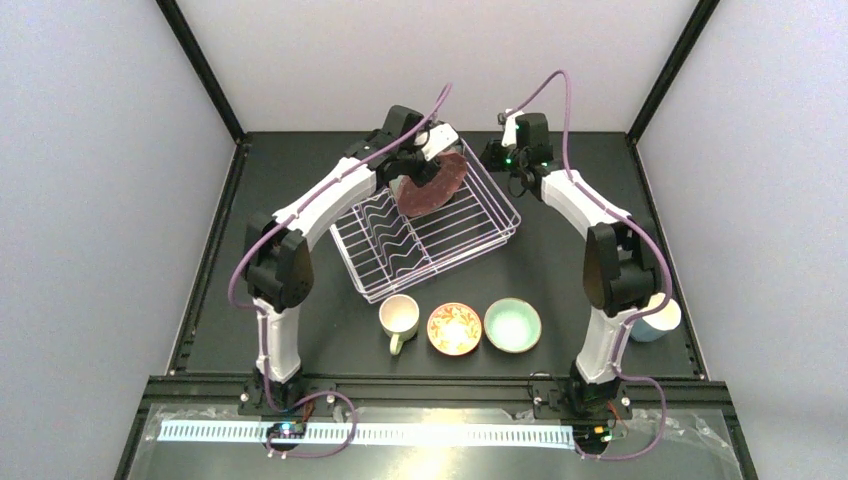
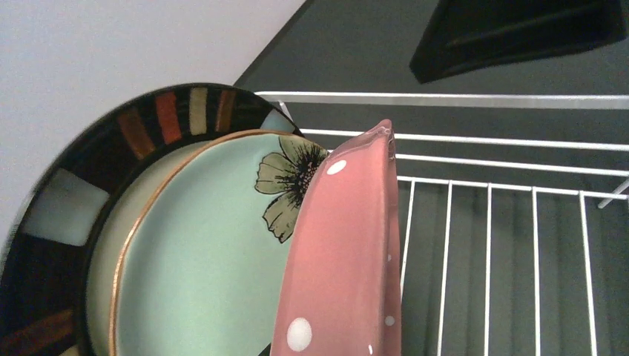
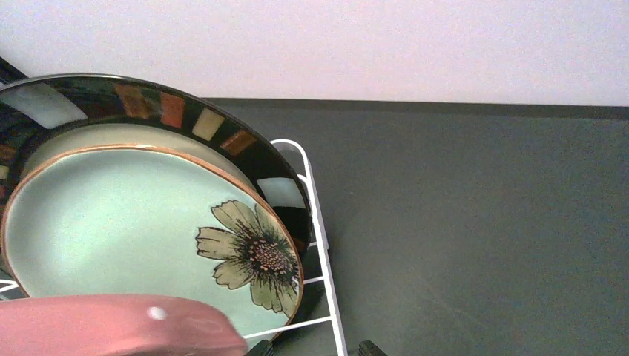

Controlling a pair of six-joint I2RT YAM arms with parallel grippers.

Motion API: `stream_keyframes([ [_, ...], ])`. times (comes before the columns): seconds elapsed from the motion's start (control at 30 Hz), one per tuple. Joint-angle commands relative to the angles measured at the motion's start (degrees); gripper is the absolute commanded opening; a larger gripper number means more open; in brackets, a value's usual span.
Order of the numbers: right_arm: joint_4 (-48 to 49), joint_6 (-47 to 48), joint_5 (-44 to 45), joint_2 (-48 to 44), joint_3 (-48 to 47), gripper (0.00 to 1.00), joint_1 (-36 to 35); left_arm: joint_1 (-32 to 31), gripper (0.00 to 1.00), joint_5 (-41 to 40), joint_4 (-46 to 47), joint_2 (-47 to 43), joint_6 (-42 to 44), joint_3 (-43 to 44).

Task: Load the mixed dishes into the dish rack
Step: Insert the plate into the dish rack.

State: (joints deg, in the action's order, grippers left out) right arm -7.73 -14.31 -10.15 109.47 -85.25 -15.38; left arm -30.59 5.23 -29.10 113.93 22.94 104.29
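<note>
Left end effector (image 1: 424, 166) looks clamped on the upper rim of the pink dotted scalloped plate (image 1: 437, 186). Its fingers sit outside the wrist view, so I judge that from overhead. I hold the plate on edge over the 12 o'clock end of the dish rack (image 1: 470, 228).

In the left wrist view, the cream plate with dark striped rim (image 2: 70, 222) and the teal flower plate (image 2: 200, 274) stand in the rack at the pink plate's 9 o'clock, their faces roughly parallel to it. Bare wires lie at its 3 o'clock. The plate's long axis matches the stack, so I judge it goes down just beside the teal one, and the left arm is the one to do it.

Right end effector (image 1: 506, 157) hovers by the rack's far rim, at the pink plate's 2 o'clock; whether it is open or closed I cannot tell.

On the tabletop at the rack's 6 o'clock sit the cream mug (image 1: 399, 318), red-orange bowl (image 1: 454, 329) and mint bowl (image 1: 512, 325), with the blue mug (image 1: 662, 318) partly behind the right arm.
</note>
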Motion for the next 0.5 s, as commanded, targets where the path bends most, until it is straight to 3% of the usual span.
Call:
stream_keyframes([
  [0.0,4.7,0.2,1.5,-3.5,2.3,0.67,0.2,-1.0,0.01,0.7,4.9,1.7,1.9,2.1],
  [0.47,7.1,3.0,2.0,-4.9,4.3,0.67,0.2,-2.9,0.01,-4.8,6.2,5.2,4.2,4.6],
])
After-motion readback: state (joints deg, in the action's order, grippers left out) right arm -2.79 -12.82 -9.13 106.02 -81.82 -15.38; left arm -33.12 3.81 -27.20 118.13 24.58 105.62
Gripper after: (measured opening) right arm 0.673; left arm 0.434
